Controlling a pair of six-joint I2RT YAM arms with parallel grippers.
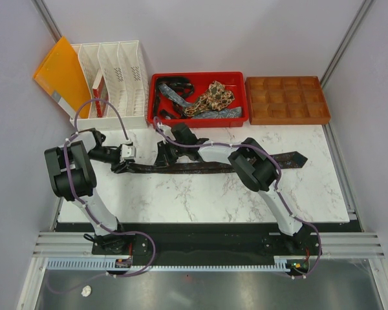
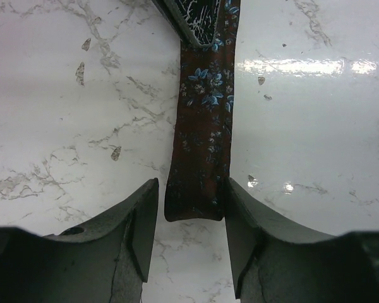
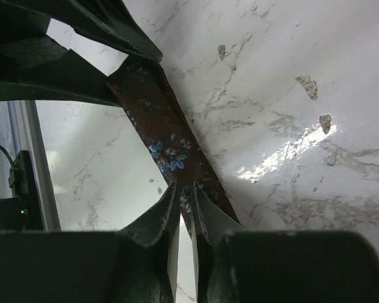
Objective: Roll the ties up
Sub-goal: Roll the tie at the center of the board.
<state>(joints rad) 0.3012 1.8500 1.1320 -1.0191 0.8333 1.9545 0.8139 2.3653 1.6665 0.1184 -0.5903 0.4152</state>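
Right gripper (image 3: 185, 203) pinches floral tie (image 2: 204, 126) between its fingers, likely anchoring it. Left gripper (image 2: 189, 211) spread, tie's end between its fingers, staged to start the roll.

Bright overhead light throws white glare across the glossy table (image 2: 303, 65).
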